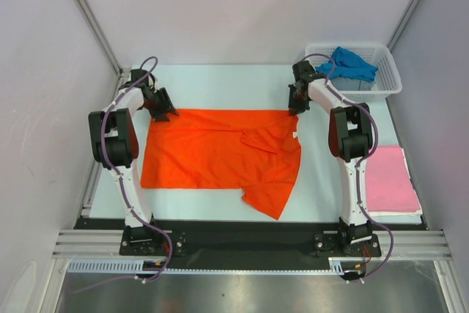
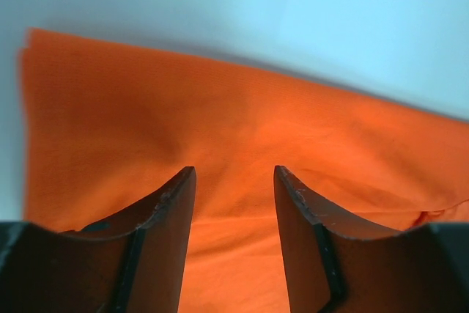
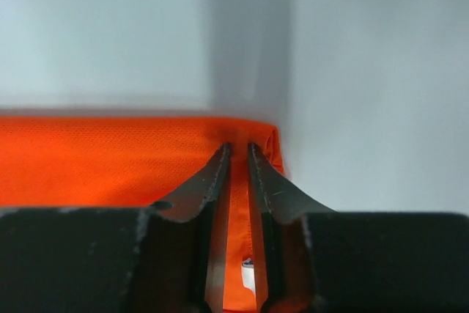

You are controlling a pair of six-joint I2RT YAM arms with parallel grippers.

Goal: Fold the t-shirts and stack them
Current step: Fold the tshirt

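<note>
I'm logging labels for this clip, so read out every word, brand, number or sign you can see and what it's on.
No text can be read.
Small white tag on the orange t-shirt: too small and blurred to read.
Blue t-shirt, pink t-shirt, basket: no print visible.

I see the bright orange-red cloth t-shirt (image 3: 110, 163) banding the left and middle of the frame, its corner ending just right of centre on the pale table surface (image 3: 366, 71). My right gripper (image 3: 239, 148) sits there, dark jaws a narrow slit apart, orange showing between
</note>
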